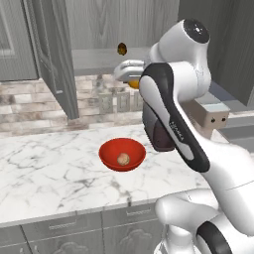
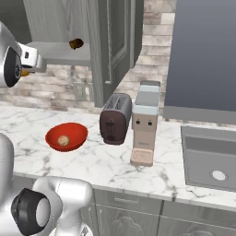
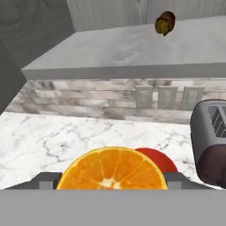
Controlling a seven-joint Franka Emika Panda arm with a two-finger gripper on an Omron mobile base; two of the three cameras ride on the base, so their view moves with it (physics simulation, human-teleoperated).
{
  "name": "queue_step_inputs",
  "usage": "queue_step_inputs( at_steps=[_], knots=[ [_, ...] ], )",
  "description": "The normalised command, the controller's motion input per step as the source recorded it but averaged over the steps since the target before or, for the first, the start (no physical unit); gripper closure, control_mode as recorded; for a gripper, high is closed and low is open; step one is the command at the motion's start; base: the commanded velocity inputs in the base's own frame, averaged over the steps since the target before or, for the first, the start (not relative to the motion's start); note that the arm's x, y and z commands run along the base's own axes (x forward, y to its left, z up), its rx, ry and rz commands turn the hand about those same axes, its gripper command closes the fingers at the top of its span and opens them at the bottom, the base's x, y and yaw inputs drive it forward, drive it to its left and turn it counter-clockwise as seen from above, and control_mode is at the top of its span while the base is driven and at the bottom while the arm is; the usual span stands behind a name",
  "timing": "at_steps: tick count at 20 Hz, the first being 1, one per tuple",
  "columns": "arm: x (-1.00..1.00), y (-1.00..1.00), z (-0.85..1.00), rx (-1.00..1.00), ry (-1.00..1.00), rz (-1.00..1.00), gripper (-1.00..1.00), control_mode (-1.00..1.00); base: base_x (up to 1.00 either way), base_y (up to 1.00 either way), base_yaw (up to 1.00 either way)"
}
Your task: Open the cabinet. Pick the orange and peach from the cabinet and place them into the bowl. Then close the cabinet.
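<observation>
While the peach (image 1: 123,159) is lying in the bowl (image 1: 110,158), the gripper (image 3: 110,185) is grasping the orange (image 3: 112,170) below the open cabinet (image 1: 106,60).

Arm raised and bent, tool (image 1: 133,79) reaching forward, closed on the orange (image 3: 112,170)

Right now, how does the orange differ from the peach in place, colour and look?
The orange is held in the gripper, up above the counter; the peach lies inside the red bowl. The orange is bright orange and shows a cut, segmented face; the peach is pale tan and plain. Both are small round fruits, already out of the cabinet.
</observation>
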Motion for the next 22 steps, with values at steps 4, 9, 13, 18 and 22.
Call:
queue_step_inputs(
  at_steps=[4, 9, 13, 18, 22],
  knots=[
    [-0.24, -0.06, -0.55, -0.12, 0.08, 0.00, 1.00, -1.00, 0.00, 0.00, 0.00],
    [-0.11, -0.19, -0.60, -0.10, 0.08, 0.00, 1.00, -1.00, 0.00, 0.00, 0.00],
    [0.00, -0.25, -0.55, -0.08, 0.09, 0.00, 1.00, -1.00, 0.00, 0.00, 0.00],
    [0.00, -0.19, -0.56, -0.07, 0.10, 0.00, 1.00, -1.00, 0.00, 0.00, 0.00],
    [0.01, -0.10, -0.60, -0.08, 0.07, 0.00, 1.00, -1.00, 0.00, 0.00, 0.00]
  ],
)
